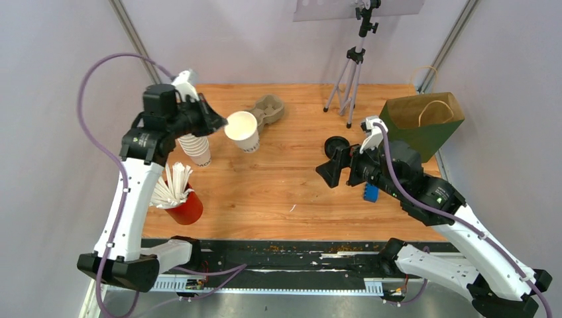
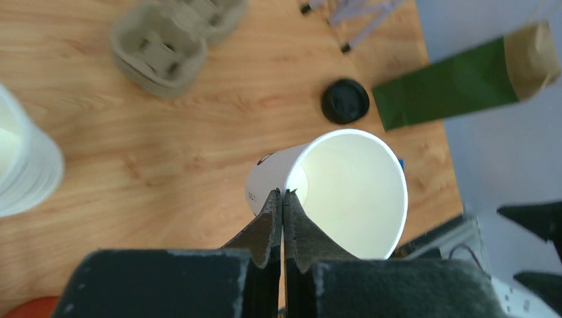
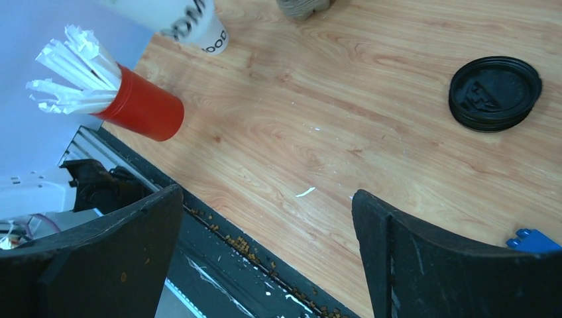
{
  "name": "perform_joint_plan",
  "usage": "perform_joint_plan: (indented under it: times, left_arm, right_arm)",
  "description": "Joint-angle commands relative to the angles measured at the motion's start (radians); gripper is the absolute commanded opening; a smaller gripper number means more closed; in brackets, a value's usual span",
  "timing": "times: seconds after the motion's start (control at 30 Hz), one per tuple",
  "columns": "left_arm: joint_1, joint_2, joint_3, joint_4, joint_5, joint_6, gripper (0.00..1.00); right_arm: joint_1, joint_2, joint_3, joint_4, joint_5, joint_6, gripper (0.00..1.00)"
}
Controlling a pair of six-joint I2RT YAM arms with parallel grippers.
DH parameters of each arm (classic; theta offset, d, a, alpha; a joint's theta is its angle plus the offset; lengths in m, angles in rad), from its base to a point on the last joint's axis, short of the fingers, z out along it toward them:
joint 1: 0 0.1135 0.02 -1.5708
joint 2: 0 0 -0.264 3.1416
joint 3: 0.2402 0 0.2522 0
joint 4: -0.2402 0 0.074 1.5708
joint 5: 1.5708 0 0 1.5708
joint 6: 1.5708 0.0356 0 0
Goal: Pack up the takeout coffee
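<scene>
A lidless white paper cup is held by its rim in the left jaws, which are closed tight on the cup wall. It is tilted, mouth turned up toward the wrist and base pointing away to the right, between a stack of lidless white cups and a moulded brown cardboard carrier. Further right, a stack of round black plastic lids lies flat on the wooden surface, just beyond the right jaws, which are spread wide and hold nothing. The right arm, reaching high and leftward, is judged much the nearer to the lids.
</scene>
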Motion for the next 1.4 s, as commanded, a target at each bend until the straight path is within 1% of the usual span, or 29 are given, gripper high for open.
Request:
perform_joint_plan:
  times: [0.0,0.03,0.1,0.23,0.3,0.37,0.53,0.67,0.77,0.9,1.07,1.2,1.3,1.37]
  left_arm:
    - [-0.186,-0.013,-0.019,-0.016,-0.086,0.019,0.0]
    - [-0.222,-0.023,-0.047,-0.009,-0.118,0.023,0.0]
    - [-0.258,-0.06,-0.135,0.029,-0.155,0.012,0.0]
    - [-0.279,-0.156,-0.37,0.193,-0.156,-0.037,0.0]
    - [-0.289,-0.163,-0.445,0.217,-0.171,-0.042,0.0]
    - [-0.301,-0.156,-0.488,0.239,-0.174,-0.046,0.0]
    - [-0.368,-0.108,-0.535,0.299,-0.228,-0.046,0.0]
    - [-0.412,-0.068,-0.573,0.358,-0.293,-0.034,0.0]
    - [-0.45,-0.021,-0.577,0.374,-0.344,-0.024,0.0]
    - [-0.471,0.022,-0.593,0.431,-0.323,-0.025,0.0]
    - [-0.475,0.014,-0.654,0.51,-0.331,-0.024,0.0]
    - [-0.476,0.042,-0.682,0.531,-0.288,-0.062,0.04]
    - [-0.481,0.051,-0.708,0.556,-0.281,-0.059,0.05]
    - [-0.481,0.048,-0.715,0.569,-0.272,-0.066,0.11]
  right_arm:
    - [-0.003,0.022,0.099,-0.043,0.095,0.015,0.99]
    - [-0.003,0.033,0.118,-0.059,0.114,0.011,0.99]
    - [-0.003,0.049,0.142,-0.078,0.143,0.0,0.99]
    - [-0.004,0.04,0.128,-0.071,0.167,0.005,0.99]
    - [-0.003,0.03,0.101,-0.051,0.163,0.022,0.99]
    - [-0.004,0.023,0.074,-0.038,0.151,0.039,0.99]
    - [-0.003,0.034,0.047,-0.034,0.11,0.048,0.98]
    - [-0.003,0.053,0.06,-0.062,0.125,0.053,0.96]
    - [-0.003,0.053,0.054,-0.075,0.119,0.04,0.96]
    - [-0.003,0.018,0.012,-0.034,0.099,0.02,0.96]
    - [-0.003,0.026,0.009,-0.026,0.101,0.033,0.96]
    - [-0.003,0.045,-0.006,-0.025,0.095,0.039,0.95]
    - [-0.003,0.039,-0.035,-0.009,0.09,0.05,0.95]
    - [-0.004,0.034,-0.048,0.006,0.09,0.053,0.96]
